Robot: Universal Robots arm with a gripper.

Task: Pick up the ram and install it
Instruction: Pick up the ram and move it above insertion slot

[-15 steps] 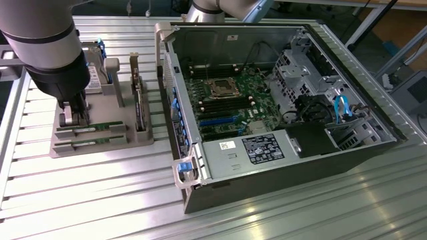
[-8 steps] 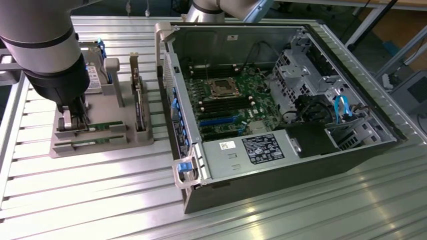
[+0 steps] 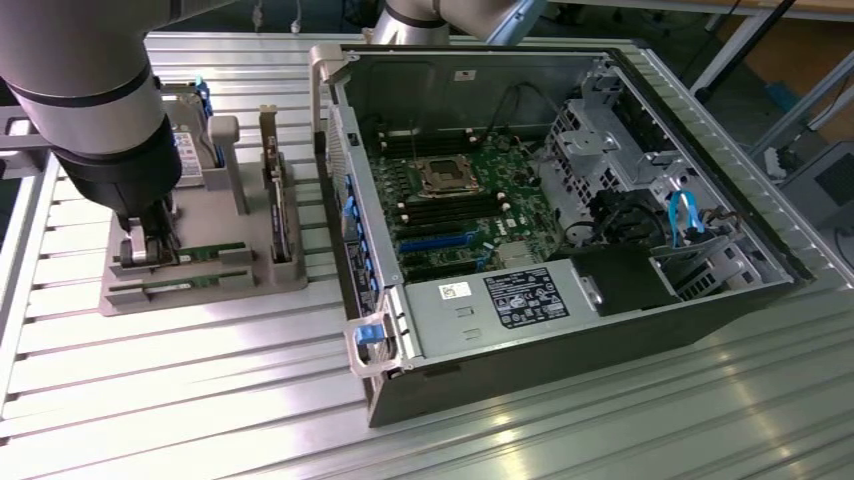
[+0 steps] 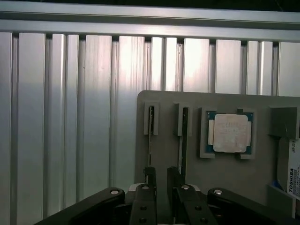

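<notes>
At 9 o'clock of the computer case [image 3: 534, 385], exterior view, my gripper [image 4: 161, 176] stands spread and empty beside the ram [image 4: 151, 126] slotted in its tray [image 4: 225, 178]; closing off-centre could jam fingers [image 4: 150, 180] against the neighbouring stick [image 4: 183, 131].

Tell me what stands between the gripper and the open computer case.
In the exterior view, a dark card stands on edge in the grey holder, between the gripper and the computer case.

table [image 3: 200, 400]: slatted aluminium | on it: grey parts holder [image 3: 214, 295], open computer case [image 3: 574, 345] | seemingly just beside each other
</notes>
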